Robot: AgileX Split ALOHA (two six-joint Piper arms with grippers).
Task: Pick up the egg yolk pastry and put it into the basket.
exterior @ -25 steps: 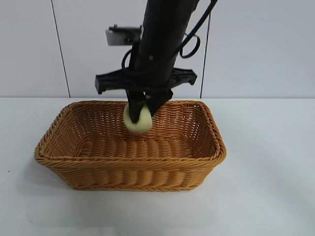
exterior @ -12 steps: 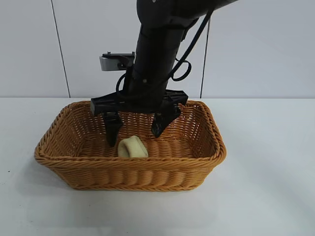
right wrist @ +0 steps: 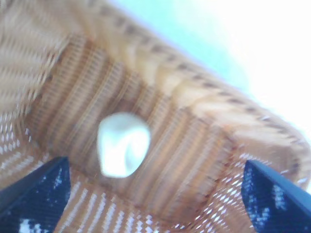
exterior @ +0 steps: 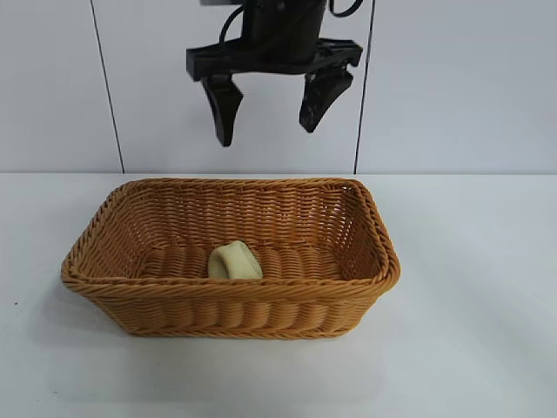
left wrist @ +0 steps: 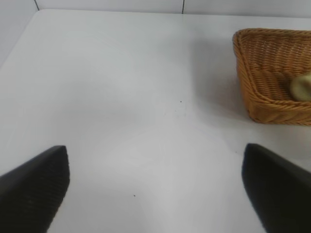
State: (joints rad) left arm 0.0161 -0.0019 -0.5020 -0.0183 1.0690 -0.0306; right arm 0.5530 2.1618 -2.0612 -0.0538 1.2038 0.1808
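The pale cream-yellow egg yolk pastry (exterior: 233, 261) lies on the floor of the orange-brown wicker basket (exterior: 235, 313), left of its middle near the front wall. My right gripper (exterior: 267, 131) hangs high above the basket, open and empty. In the right wrist view the pastry (right wrist: 122, 144) lies free on the basket (right wrist: 204, 92) floor, far below my open right gripper (right wrist: 155, 204). My left gripper (left wrist: 155, 194) is open and empty over bare table. From there the basket (left wrist: 262, 97) is off to one side, and the pastry (left wrist: 302, 87) shows inside it.
The basket stands in the middle of a white table (exterior: 470, 331) with a white panelled wall (exterior: 452, 87) behind it. The left arm does not show in the exterior view.
My right gripper let go of the pastry, which dropped onto the basket floor. The gripper has since risen well above the basket with its jaws open.
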